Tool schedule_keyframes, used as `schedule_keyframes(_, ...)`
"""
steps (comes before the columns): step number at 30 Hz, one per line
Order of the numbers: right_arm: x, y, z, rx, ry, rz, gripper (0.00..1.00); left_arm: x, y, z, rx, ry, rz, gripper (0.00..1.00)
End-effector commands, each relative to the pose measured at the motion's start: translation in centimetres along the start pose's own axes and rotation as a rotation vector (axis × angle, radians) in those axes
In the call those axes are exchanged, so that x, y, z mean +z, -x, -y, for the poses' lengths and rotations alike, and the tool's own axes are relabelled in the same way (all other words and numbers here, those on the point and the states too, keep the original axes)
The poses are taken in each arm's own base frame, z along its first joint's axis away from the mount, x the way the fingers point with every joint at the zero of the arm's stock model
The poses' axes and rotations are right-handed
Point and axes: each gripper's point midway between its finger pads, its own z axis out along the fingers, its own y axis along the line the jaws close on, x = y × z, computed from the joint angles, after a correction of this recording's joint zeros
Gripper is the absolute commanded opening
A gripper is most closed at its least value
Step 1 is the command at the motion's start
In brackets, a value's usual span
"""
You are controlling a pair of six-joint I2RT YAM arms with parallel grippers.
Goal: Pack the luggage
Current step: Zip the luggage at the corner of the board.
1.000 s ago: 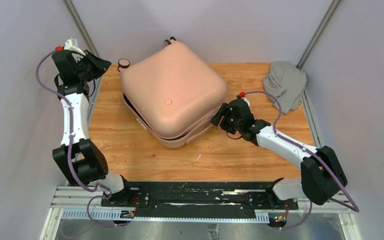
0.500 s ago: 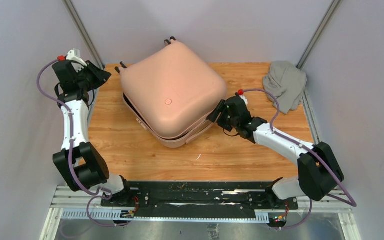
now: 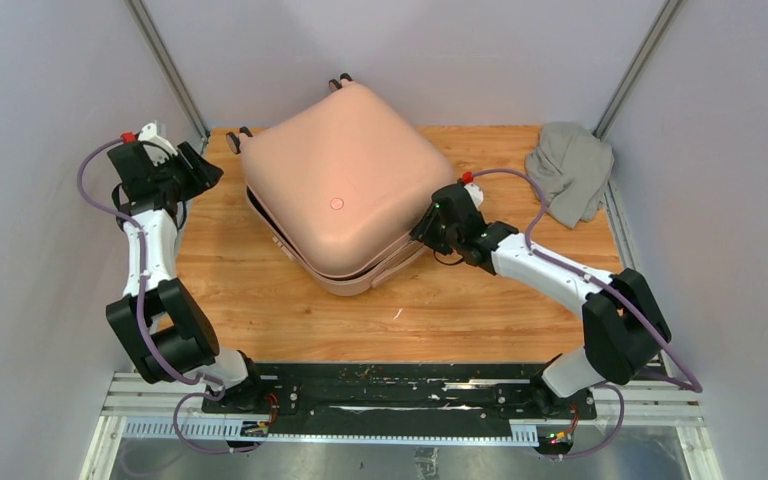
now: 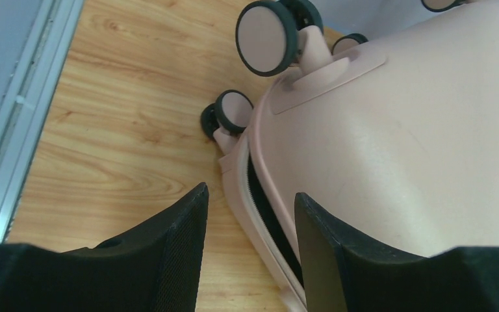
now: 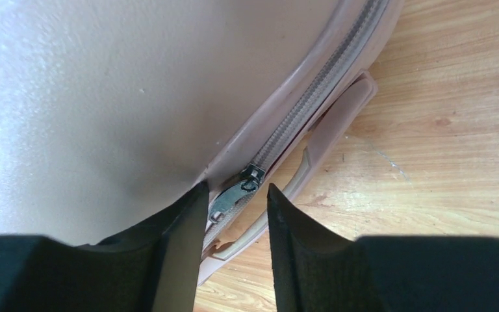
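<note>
The pale pink luggage lies flat mid-table with its lid down, and a dark slit shows along its seam. My left gripper is at its back-left corner beside the caster wheels. That gripper is open above the seam, with nothing between its fingers. My right gripper is at the right corner. In the right wrist view it is open, with the metal zipper pull between its fingers and close to the left one.
A grey cloth bundle lies at the back right corner of the wooden table. Grey walls and metal rails close in the sides. A pale side handle sticks out below the zipper.
My left gripper has opened and shifted slightly forward by the wheels. My right gripper has moved left to the suitcase's corner, and its jaws have narrowed around the zipper pull.
</note>
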Motion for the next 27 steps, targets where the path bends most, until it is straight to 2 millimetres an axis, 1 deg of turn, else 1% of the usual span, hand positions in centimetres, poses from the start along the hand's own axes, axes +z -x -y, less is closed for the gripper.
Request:
schedule_keyframes(1, -0.1, -0.6, 2.4, -0.023, -0.102, 0.015, 0.37, 0.1, -0.4, -1.8, 0.026, 0.025, -0.004, 0.55)
schedule_keyframes(4, -0.8, -0.1, 2.5, -0.039, -0.103, 0.032, 0.23, 0.2, -0.5, -2.0, 0.027, 0.024, -0.005, 0.55)
schedule_keyframes(6, -1.3, 0.1, 2.6, -0.059, -0.103, 0.038, 0.06, 0.1, -0.4, -1.9, 0.031, 0.021, 0.000, 0.55)
schedule_keyframes(7, -1.6, 0.3, 2.7, -0.067, -0.106, 0.044, 0.01, 0.1, -0.4, -1.9, 0.033, 0.021, 0.000, 0.55)
schedule_keyframes(8, -2.0, 0.5, 2.9, -0.073, -0.115, 0.049, 0.00, 0.1, -0.4, -1.9, 0.037, 0.021, 0.001, 0.55)
schedule_keyframes(14, -3.9, 1.8, 5.7, -0.041, -0.148, 0.104, 0.00, 0.0, -0.3, -2.0, 0.049, 0.025, 0.005, 0.55)
schedule_keyframes(16, -4.3, 2.1, 6.3, -0.039, -0.152, 0.115, 0.00, 0.0, -0.3, -2.0, 0.046, 0.023, 0.006, 0.56)
schedule_keyframes(19, -4.2, 2.1, 6.2, -0.062, -0.142, 0.096, 0.00, 0.1, -0.2, -1.9, 0.038, 0.019, 0.007, 0.57)
schedule_keyframes(21, -3.6, 1.9, 5.5, -0.091, -0.122, 0.057, 0.02, 0.2, 0.0, -1.8, 0.036, 0.016, 0.009, 0.58)
schedule_keyframes(24, -2.6, 1.7, 3.8, -0.189, -0.051, -0.007, 0.10, 0.2, 0.2, -1.6, 0.049, 0.003, 0.010, 0.64)
schedule_keyframes(25, -2.5, 1.7, 3.3, -0.228, -0.029, -0.025, 0.14, 0.2, 0.4, -1.5, 0.060, 0.000, 0.013, 0.66)
schedule_keyframes(27, -2.7, 2.2, 2.9, -0.292, -0.015, -0.024, 0.30, 0.4, 0.8, -1.7, 0.079, 0.002, 0.022, 0.69)
